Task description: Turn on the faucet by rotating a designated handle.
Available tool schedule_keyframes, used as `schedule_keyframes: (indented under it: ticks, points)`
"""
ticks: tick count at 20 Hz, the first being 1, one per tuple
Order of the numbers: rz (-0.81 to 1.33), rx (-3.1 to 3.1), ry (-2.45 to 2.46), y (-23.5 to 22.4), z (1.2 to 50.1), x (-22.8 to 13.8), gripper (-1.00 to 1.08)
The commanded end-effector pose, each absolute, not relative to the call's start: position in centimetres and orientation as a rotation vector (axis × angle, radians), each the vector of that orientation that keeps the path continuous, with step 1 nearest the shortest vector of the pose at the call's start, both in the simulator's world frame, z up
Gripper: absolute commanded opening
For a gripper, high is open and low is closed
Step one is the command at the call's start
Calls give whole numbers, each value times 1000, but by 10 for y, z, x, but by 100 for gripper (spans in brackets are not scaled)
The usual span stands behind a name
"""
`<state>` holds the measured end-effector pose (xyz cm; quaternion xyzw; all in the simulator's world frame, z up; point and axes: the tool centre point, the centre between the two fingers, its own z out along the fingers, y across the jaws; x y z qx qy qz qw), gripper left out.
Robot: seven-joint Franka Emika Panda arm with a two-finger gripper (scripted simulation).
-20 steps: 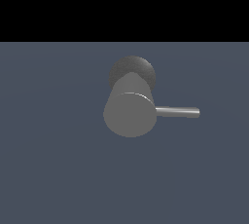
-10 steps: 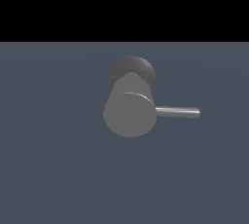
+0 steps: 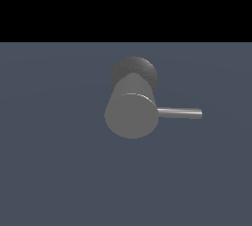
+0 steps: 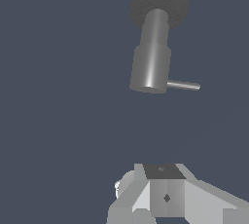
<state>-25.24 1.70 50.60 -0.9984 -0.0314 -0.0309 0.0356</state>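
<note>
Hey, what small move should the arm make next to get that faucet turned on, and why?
Probably advance the gripper toward the handle. In the wrist view the gripper sits well short of the faucet, touching nothing, and the exterior view shows the handle untouched, sticking out to that view's right with no arm in sight.

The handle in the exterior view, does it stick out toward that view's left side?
No, the handle sticks out from the faucet toward the exterior view's right.
</note>
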Motion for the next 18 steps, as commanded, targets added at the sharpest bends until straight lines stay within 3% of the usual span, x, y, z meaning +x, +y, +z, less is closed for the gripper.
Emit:
schedule_keyframes:
  ticks: [1,18]
  points:
    - [-117,-3037,-100,17,509,-252,-100]
    - [-455,-2502,-119,-5,565,-243,-100]
